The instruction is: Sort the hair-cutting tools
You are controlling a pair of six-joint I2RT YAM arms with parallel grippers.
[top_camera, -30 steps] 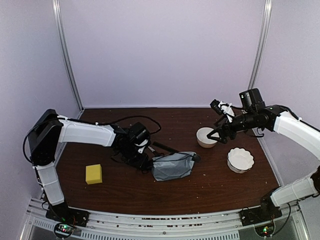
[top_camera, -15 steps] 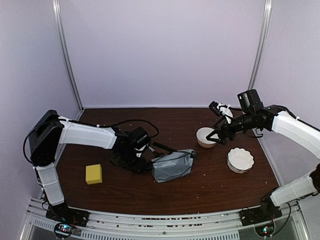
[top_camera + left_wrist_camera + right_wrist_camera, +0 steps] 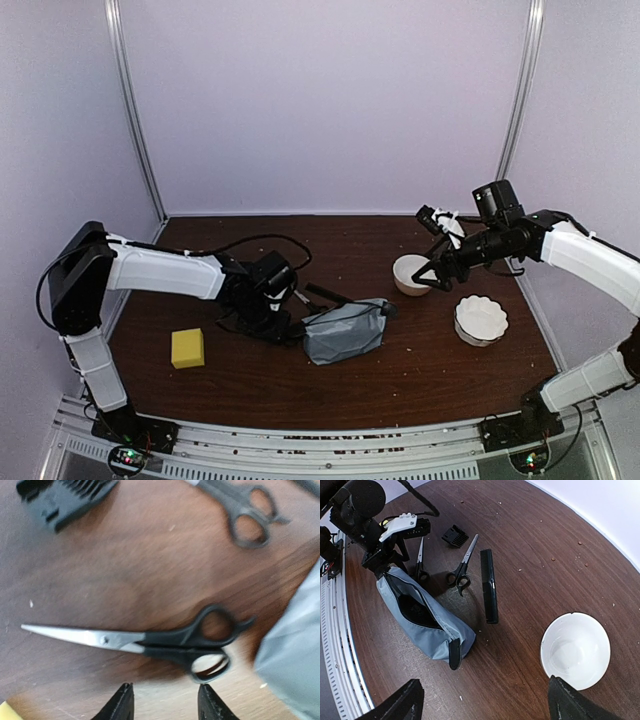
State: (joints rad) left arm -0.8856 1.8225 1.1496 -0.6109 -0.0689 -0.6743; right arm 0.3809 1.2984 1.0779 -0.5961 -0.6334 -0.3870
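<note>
The left end effector (image 3: 165, 705) has eased slightly away from the pouch (image 3: 345, 332). Half-open and empty, it hovers with the nearer scissors (image 3: 165, 642) just ahead on the counter (image 3: 125, 570), their long axis lying along its closing line. The right end effector (image 3: 485, 700), wide and empty, is well apart.

The left wrist view crops the far scissors (image 3: 247, 512) to blurred handles, clips the black attachment (image 3: 62, 497) at the top edge and the grey pouch (image 3: 295, 650) at the right

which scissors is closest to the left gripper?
The pair lying right in front of the left gripper, handles by the grey pouch; the other pair sits farther off, beside the comb.
</note>
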